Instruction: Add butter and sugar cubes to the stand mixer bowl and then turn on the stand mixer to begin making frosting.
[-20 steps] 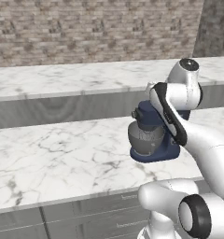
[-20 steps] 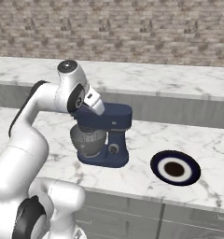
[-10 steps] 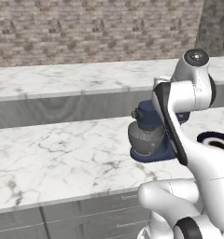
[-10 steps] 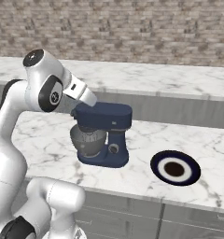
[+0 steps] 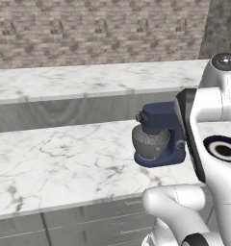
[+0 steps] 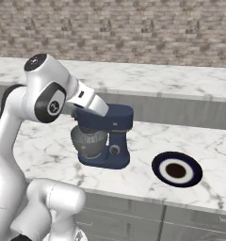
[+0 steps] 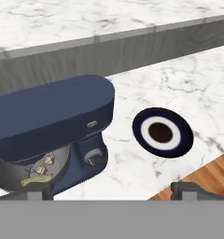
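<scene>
1. The mixer [image 5: 160,139] is standing on the front marble counter [image 5: 55,163], just ahead of the arm, its head tilted down over the bowl [image 5: 148,143].
2. In the right base view the mixer [image 6: 105,136] is showing its side with a small grey knob low on the column, and the bowl [image 6: 89,141] is sitting under the head, on the base.
3. A dark-blue-and-white plate [image 6: 177,169] is lying flat on the same counter, to the right of the mixer and apart from it; the left base view is catching it [image 5: 224,149] partly behind the arm.
4. The hand view is looking down on the mixer [image 7: 48,116] from above and is showing something pale and yellowish lying inside the bowl [image 7: 25,175]; I cannot tell what it is.
5. The plate [image 7: 163,132] is sitting right of the mixer there, with a strip of wooden floor beyond the counter edge.
6. The gripper [image 7: 111,193] is hovering above the mixer with its fingertips [image 7: 191,189] spread wide apart, holding nothing.
</scene>
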Controlling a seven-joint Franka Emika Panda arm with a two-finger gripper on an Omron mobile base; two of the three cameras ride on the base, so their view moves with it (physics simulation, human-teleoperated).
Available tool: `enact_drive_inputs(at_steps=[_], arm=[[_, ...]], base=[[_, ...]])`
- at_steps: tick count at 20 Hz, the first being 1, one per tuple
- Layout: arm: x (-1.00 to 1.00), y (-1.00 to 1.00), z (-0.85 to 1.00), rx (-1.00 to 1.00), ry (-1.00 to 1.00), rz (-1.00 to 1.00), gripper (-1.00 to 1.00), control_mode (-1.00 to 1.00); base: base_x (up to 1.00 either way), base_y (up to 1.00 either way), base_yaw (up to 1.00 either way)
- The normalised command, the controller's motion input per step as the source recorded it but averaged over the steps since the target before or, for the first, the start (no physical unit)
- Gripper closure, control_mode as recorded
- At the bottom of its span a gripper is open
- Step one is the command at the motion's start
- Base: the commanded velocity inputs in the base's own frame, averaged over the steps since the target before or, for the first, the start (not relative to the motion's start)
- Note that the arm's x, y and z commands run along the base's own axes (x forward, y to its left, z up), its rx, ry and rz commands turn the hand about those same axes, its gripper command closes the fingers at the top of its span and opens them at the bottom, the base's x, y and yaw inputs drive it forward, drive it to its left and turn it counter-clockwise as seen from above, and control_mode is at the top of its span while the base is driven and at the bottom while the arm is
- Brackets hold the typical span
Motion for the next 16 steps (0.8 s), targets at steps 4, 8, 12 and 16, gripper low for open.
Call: enact_drive_inputs(at_steps=[4,8,12,16], arm=[[-0.25,-0.12,-0.43,-0.07,0.15,0.0,-1.0,-1.0],[-0.23,0.0,-0.57,-0.11,0.12,0.0,-1.0,-1.0],[-0.26,0.0,-0.63,-0.07,0.09,0.0,-1.0,-1.0],[-0.04,0.0,-0.5,-0.02,0.11,0.0,-1.0,-1.0]], base=[[0.0,0.0,0.0],[0.0,0.0,0.0],[0.0,0.0,0.0],[0.0,0.0,0.0]])
